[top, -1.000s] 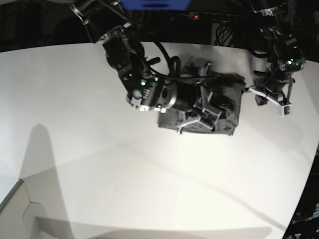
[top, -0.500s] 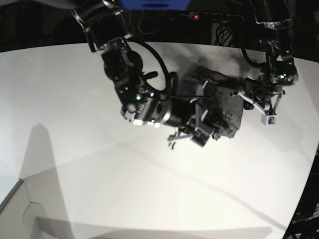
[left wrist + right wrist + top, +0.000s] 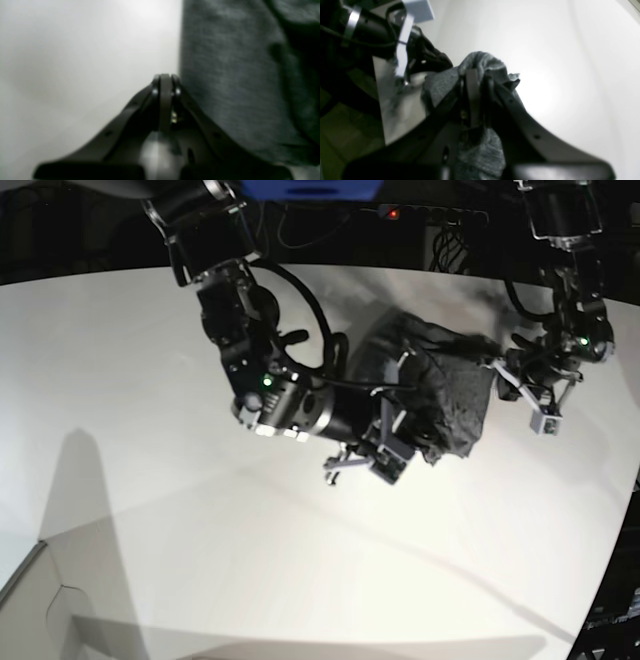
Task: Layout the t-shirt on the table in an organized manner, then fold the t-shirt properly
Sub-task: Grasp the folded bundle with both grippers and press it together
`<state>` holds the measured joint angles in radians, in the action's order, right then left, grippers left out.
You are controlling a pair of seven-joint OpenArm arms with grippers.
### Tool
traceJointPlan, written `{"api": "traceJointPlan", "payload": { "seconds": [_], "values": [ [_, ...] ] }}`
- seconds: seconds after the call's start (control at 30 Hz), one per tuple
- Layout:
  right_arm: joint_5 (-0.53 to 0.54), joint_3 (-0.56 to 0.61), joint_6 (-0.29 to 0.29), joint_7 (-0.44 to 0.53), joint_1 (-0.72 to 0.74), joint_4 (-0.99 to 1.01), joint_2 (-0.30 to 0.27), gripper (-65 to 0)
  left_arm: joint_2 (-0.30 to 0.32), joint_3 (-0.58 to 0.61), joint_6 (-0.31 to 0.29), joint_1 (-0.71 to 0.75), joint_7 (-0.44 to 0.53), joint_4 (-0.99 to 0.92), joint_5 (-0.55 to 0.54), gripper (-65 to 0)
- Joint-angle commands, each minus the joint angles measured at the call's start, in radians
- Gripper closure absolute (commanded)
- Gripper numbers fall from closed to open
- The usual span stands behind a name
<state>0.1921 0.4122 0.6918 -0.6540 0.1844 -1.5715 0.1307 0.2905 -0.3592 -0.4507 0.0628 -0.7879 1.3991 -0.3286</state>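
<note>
- T-shirt (image 3: pixel 480 152): soft heather-grey knit cloth, matt, fine fuzzy grain, bunched in my right fingers (image 3: pixel 473 97).
- Table (image 3: pixel 150 380): smooth white top, faint sheen.
- My fingers: dark matt plastic, small metal screws.

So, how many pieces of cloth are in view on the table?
1: the t-shirt, bunched near the far right of the table, between the two arms. Nothing else cloth-like shows, though the arms hide part of the surface.

dark grey t-shirt (image 3: pixel 445 385), bunched, lifted over white table (image 3: pixel 150 380)
</note>
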Motion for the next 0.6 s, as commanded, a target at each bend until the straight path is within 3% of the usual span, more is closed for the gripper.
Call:
{"api": "traceJointPlan", "payload": {
  "seconds": [0.0,0.2,0.37,0.5,0.57],
  "values": [
    [0.022,-0.012,0.006,0.03,0.019,-0.016,0.01,0.0,0.013,-0.01,-0.013,-0.013,0.015,0.012,-0.013,-0.1],
    [0.022,-0.032,0.006,0.03,0.017,-0.017,-0.009,0.0,0.002,-0.082,-0.188,-0.071,0.006,-0.088,-0.004,-0.1],
    [0.022,-0.032,0.006,0.027,0.016,-0.023,-0.01,0.0,0.003,-0.08,-0.211,-0.125,0.006,-0.237,-0.013,-0.1],
    [0.022,-0.025,0.006,0.024,0.016,-0.027,-0.006,0.0,0.0,-0.08,-0.217,-0.123,0.005,-0.229,-0.016,-0.1],
    [0.022,-0.023,0.006,0.023,0.013,-0.046,-0.003,0.0,-0.012,-0.08,-0.247,-0.119,-0.011,-0.228,-0.05,-0.1]
  ]
}}
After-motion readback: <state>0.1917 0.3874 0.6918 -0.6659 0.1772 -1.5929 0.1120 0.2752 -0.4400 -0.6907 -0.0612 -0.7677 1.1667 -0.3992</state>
